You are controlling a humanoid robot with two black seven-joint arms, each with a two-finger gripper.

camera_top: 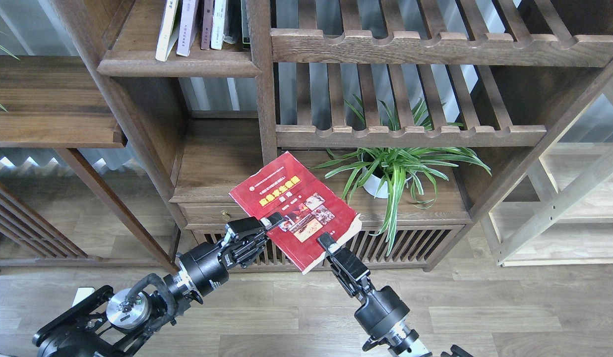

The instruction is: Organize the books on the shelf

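Observation:
A dark red book (286,198) with a yellow title band is held flat and tilted in the air in front of the walnut bookcase. My left gripper (271,221) is shut on its near left edge. My right gripper (328,244) is shut on its near bottom edge. The solid dark-brown shelf (222,161) with the rounded front edge lies just behind and left of the book. The lavender-white and pale cream books are on the upper left shelf.
A potted spider plant (391,171) stands on the board right of the book. Slatted racks (410,134) with scalloped rails hang above it. Several thin books (197,25) stand on the upper left shelf. A pale wood rack (559,208) is at right.

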